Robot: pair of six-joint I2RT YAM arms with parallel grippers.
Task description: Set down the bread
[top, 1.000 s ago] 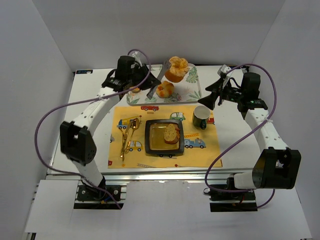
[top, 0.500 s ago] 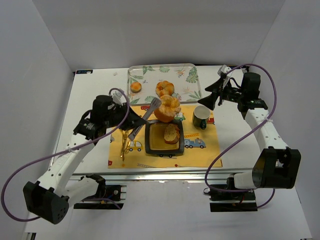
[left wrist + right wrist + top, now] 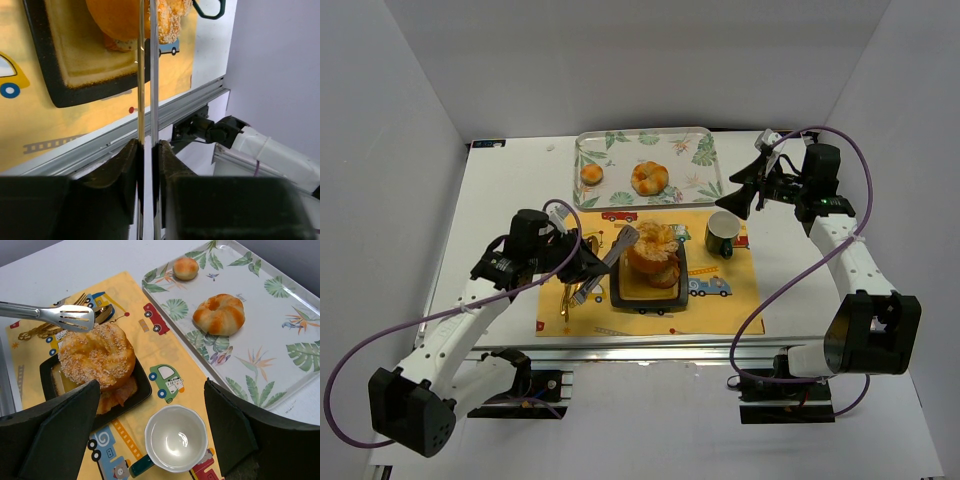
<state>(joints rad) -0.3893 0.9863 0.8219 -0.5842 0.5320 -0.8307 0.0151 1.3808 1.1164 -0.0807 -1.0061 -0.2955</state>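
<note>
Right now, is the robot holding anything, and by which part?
The left gripper pinches the tongs by their handle end. The right gripper is open, holding nothing.

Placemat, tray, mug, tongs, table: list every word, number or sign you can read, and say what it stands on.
No readable text in any view.
Placemat: car and road pictures only, no words.
Tray: leaf and flower prints only.
Mug: no marking seen.
Tongs: no marking seen.
Dark tag at the far left corner of the table: too small to read.
</note>
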